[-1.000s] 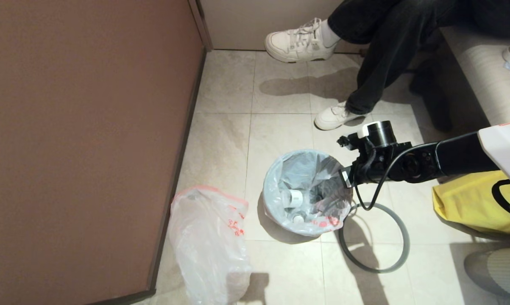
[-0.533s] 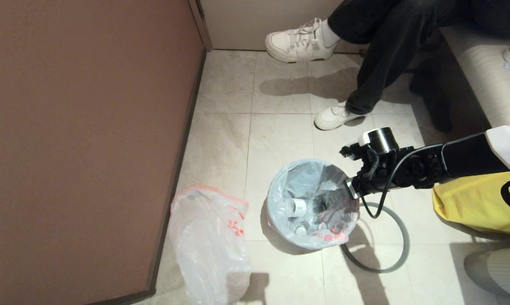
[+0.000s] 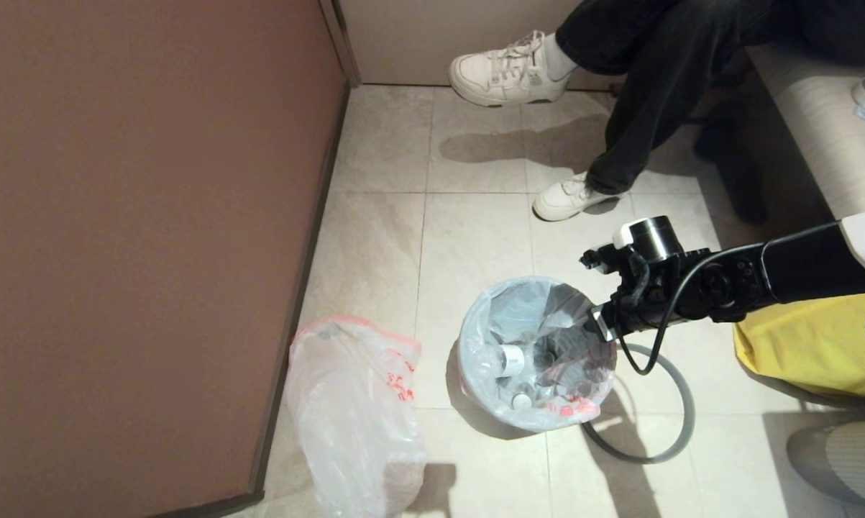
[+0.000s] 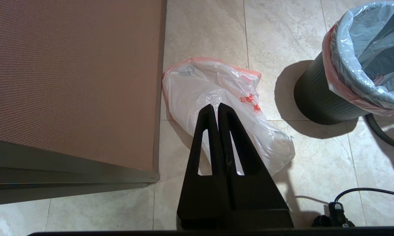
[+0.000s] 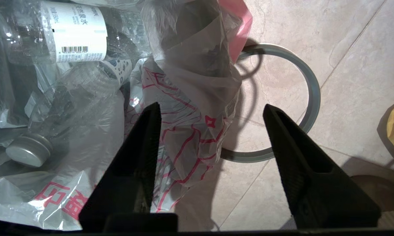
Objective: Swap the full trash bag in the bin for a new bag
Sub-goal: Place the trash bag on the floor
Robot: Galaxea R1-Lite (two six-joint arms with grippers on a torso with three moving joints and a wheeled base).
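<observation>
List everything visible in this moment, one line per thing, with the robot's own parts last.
full trash bag: one, translucent whitish with red print, lining the bin, bottles inside
bin: one, dark, on the floor tiles
new bag: one, translucent whitish, pink edge, lying by the brown wall
grey hoop: one, flat on the floor beside the bin
yellow bag: one, right of the hoop
person's white shoes: two, beyond the bin
left claw: shut, above the new bag
right claw: open, at the bin's rim
</observation>
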